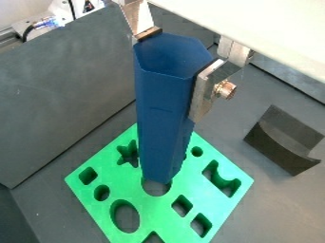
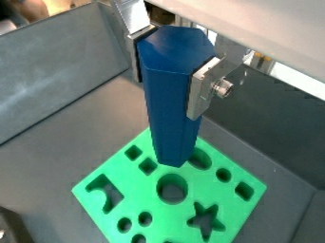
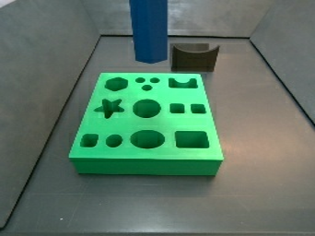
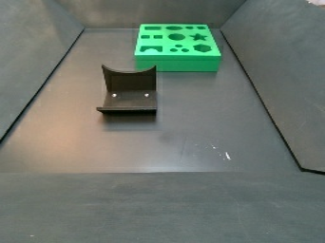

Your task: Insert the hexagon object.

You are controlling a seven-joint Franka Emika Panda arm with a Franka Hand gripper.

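Note:
My gripper (image 1: pixel 176 62) is shut on the hexagon object (image 1: pixel 165 114), a tall matte blue flat-sided peg, and holds it upright by its top end; both wrist views show this (image 2: pixel 172 66). One silver finger (image 2: pixel 204 85) presses a flat side of the peg (image 2: pixel 172 104). The peg's lower end hangs above the green board (image 1: pixel 121 185), which has several cut-out holes. In a side view the peg (image 3: pixel 147 28) hangs over the board's (image 3: pixel 147 161) far edge, and the gripper itself is out of frame. In a side view only the board (image 4: pixel 178 62) and the dark fixture show.
The dark fixture with a curved notch stands on the grey floor beside the board (image 3: pixel 194 56), (image 4: pixel 127 90), (image 1: pixel 286 136). Grey walls (image 3: pixel 50 55) enclose the floor on the sides and back.

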